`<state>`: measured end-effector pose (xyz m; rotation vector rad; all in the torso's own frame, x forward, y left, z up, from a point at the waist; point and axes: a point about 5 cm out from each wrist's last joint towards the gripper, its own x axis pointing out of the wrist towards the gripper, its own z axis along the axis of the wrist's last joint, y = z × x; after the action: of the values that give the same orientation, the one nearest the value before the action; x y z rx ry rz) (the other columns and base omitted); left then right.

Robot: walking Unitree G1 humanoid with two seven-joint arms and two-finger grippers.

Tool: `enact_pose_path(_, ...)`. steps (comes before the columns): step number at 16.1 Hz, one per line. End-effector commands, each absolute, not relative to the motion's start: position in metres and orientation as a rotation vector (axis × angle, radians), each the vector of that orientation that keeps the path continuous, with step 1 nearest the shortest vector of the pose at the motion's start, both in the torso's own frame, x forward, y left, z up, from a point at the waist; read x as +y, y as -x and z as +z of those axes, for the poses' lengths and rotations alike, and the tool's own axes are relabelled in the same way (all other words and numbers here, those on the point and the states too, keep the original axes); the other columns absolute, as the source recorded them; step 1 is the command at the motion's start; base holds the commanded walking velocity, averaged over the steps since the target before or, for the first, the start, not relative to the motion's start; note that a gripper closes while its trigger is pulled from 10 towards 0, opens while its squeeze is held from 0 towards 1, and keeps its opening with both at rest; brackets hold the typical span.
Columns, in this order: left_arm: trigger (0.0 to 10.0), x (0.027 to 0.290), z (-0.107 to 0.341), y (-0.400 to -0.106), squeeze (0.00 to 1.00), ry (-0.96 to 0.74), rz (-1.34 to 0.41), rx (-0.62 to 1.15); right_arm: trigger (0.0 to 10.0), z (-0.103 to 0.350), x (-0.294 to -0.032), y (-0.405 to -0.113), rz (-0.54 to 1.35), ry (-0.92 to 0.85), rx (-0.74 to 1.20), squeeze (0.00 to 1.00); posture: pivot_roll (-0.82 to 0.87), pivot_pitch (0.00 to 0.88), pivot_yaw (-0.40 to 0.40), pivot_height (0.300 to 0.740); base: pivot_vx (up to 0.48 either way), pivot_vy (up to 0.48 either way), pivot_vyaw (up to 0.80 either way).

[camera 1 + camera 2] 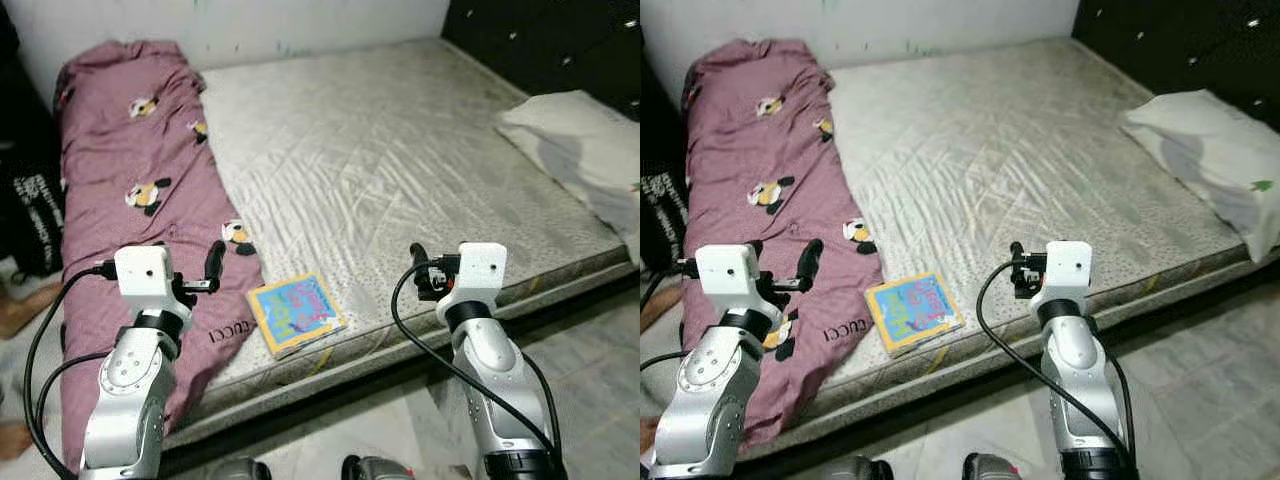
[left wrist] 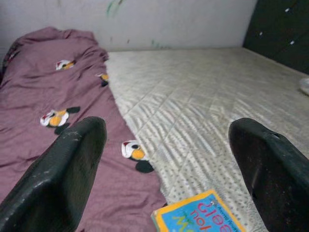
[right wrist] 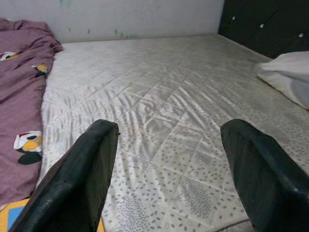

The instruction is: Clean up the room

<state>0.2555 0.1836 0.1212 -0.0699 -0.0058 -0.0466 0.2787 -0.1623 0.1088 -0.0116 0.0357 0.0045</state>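
1. Barely begun, by the look of it: nothing picked up yet.
2. Left gripper [image 2: 164, 159] raised, fingers apart, empty; colourful book [image 1: 295, 314] just ahead, right of it, on mattress [image 1: 400, 150] edge.
3. Right gripper [image 3: 164, 164] likewise spread, holding nothing.
4. Left to do: book, crumpled purple blanket [image 1: 130, 180], pillow [image 1: 580, 140].

The setting was a bedroom in a private home. A bare quilted mattress [image 1: 400, 170] lay low, close to a tiled floor [image 1: 590, 350], and took up most of the room. A maroon blanket [image 1: 120, 200] printed with cartoon figures was spread along the mattress edge on the robot's left. A white pillow [image 1: 585, 140] rested at the right edge. A colourful children's book [image 1: 295, 314] lay at the near edge of the mattress. A plain pale wall [image 1: 300, 25] stood behind the mattress, and a dark studded panel [image 1: 560, 45] stood on the right.
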Motion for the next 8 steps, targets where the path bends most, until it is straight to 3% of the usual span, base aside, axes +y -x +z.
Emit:
enact_pose_path(1,10.0,0.189,0.117,-0.253,0.0,0.075,-0.041,0.015,10.0,0.112,-0.161,-0.277,-0.001,0.009,0.031,0.0,0.02,0.136,0.023,0.74,0.0,0.0,0.0)
enact_pose_path(6,10.0,0.189,0.113,-0.243,0.0,0.022,-0.003,0.04,10.0,0.108,-0.16,-0.275,0.006,0.003,0.048,0.0,0.02,0.131,0.023,0.74,0.0,0.0,-0.71)
enact_pose_path(8,10.0,0.185,0.113,-0.243,0.0,0.043,-0.007,0.036,10.0,0.109,-0.16,-0.276,0.011,0.003,0.048,0.0,0.02,0.136,0.022,0.74,0.0,0.0,0.0)
